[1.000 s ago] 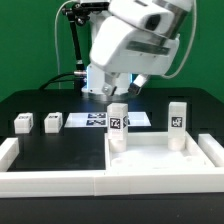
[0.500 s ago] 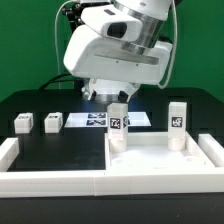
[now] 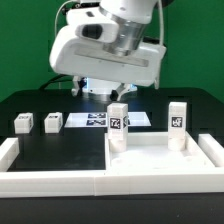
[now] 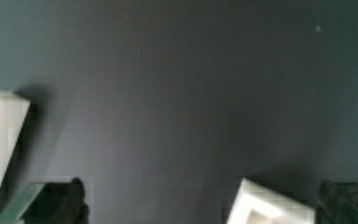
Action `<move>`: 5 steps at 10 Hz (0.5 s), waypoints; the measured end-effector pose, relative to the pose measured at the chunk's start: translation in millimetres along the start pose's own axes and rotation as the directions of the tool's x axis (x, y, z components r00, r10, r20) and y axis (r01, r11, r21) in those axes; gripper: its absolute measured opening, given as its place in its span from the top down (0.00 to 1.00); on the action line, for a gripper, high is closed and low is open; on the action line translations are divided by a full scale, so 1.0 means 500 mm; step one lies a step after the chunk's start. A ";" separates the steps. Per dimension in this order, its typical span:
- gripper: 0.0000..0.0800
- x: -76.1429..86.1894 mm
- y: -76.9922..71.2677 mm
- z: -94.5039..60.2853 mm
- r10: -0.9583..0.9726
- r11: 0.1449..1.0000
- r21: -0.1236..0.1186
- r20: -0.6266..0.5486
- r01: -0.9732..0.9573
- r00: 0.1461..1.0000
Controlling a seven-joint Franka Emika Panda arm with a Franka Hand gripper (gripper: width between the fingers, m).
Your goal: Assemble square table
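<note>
Two upright legs on slab below tool in exterior view; tool wide open, empty.

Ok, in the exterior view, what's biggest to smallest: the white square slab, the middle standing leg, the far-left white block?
1. White plastic square slab: largest.
2. Upright white tagged leg standing on it.
3. White tagged block at the exterior view's left: looks smallest, though it lies farther back.

A plain green wall stands behind a matte black table under even light.
</note>
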State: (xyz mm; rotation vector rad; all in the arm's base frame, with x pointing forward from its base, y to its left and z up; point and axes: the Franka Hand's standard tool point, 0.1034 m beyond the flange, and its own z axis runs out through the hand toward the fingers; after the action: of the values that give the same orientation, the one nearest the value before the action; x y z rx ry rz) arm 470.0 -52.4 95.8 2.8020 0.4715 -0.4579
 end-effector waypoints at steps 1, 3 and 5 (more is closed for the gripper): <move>0.19 -0.024 0.019 0.016 -0.003 0.999 0.034 0.015 0.002 1.000; 0.19 -0.056 0.070 0.070 -0.037 0.993 0.115 0.024 0.034 0.999; 0.19 -0.066 0.103 0.136 -0.025 0.992 0.126 0.022 0.022 0.999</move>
State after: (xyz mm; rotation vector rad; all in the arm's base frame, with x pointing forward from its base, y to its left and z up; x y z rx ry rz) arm 440.7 -129.0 55.2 2.9106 0.4878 -0.5428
